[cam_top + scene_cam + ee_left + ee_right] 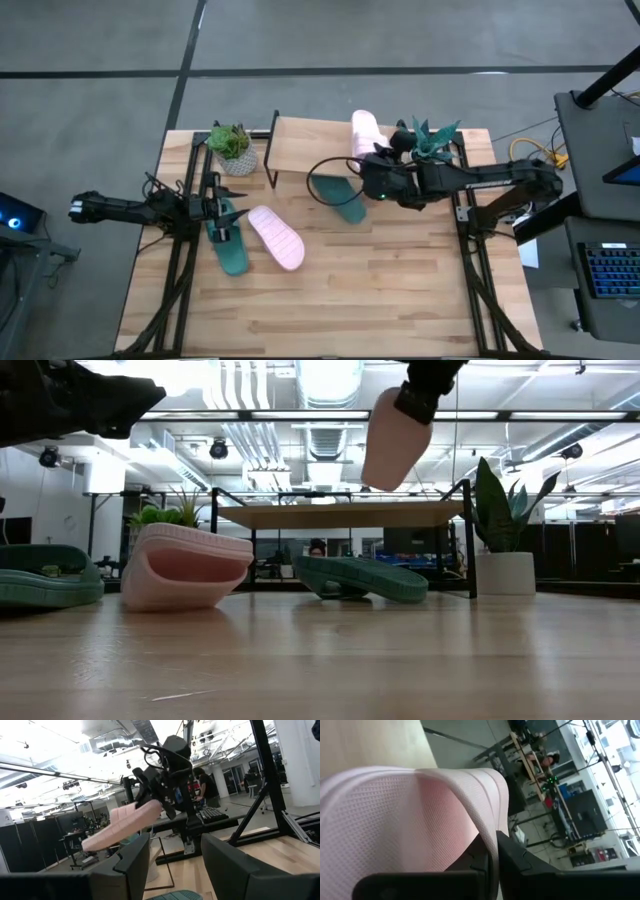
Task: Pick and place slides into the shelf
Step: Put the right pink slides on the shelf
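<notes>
step: placing 1 pink slide [366,131] on the shelf [305,148]; judged mid-carry, not yet set down.
right gripper [381,163]: fingers closed on that pink slide, pinching its strap edge, as the right wrist view showed. Arm reached in from the right side of the table.
held slide position: in the air above the shelf's right end in the high view; in the low view it hung clear above the plank top, heel end down, not touching the wood.
left gripper [215,206]: parked over the green slide [228,240] at the table's left; fingers part-open, nothing between them in the left wrist view.
other slides: 2nd pink slide [276,237] lay on the table just right of that green one, well apart from the shelf. 2nd green slide [340,195] lay on the table at the shelf's front edge, partly under the right arm. So 3 of 4 looked unplaced, with 0 seated on the shelf as far as could be seen.
shelf: stood at the table's back, between 2 potted plants: 1 small [232,146] on the left, 1 spiky [434,139] on the right.
next move, judgement: lower the held slide, level it so the sole meets the plank, then release. It needed to stay clear of the spiky plant and leave room on the plank for 3 more.
risk, judgement: the strap-edge pinch left the slide hanging tilted; a release from height could tip it off the plank's back edge.
</notes>
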{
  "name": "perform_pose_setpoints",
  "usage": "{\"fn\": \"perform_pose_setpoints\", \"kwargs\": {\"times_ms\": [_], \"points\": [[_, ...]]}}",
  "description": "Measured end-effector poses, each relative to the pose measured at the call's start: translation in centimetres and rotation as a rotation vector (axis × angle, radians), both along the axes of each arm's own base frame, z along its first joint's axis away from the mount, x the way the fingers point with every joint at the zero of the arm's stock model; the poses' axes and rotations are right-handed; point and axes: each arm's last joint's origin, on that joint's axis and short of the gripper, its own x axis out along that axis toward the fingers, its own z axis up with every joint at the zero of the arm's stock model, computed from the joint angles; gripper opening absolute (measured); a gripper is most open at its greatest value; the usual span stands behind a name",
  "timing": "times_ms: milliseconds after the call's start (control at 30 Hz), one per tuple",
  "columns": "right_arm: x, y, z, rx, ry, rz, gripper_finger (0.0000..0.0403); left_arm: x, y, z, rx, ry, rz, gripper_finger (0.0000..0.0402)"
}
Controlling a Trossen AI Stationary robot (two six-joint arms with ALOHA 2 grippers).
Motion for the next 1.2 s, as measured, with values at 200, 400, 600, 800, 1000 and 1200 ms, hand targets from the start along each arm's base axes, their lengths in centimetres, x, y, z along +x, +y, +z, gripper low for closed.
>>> {"fn": "perform_pose_setpoints", "kwargs": {"times_ms": [200, 400, 600, 800, 1000, 1200], "points": [[0.1, -0.3, -2.1, -0.049, 0.085, -0.038, 0.0012, 0.0, 0.0, 0.0, 0.0, -0.001, 0.0, 0.0164], [0.7, -0.5, -5.4, -0.108, 0.209, -0.074, 0.0012, 0.0, 0.0, 0.0, 0.0, -0.001, 0.0, 0.0164], [0.2, -1.1, -7.9, -0.108, 0.265, -0.097, 0.0012, 0.0, 0.0, 0.0, 0.0, 0.0, 0.0, 0.0164], [-0.2, -1.2, -9.0, -0.122, 0.274, -0.103, 0.0012, 0.0, 0.0, 0.0, 0.0, -0.002, 0.0, 0.0164], [-0.3, -1.3, -9.5, -0.165, 0.314, -0.111, 0.0012, 0.0, 0.0, 0.0, 0.0, 0.0, 0.0, 0.0164], [-0.5, -1.3, -9.9, -0.158, 0.326, -0.104, 0.0012, 0.0, 0.0, 0.0, 0.0, -0.001, 0.0, 0.0164]]}}
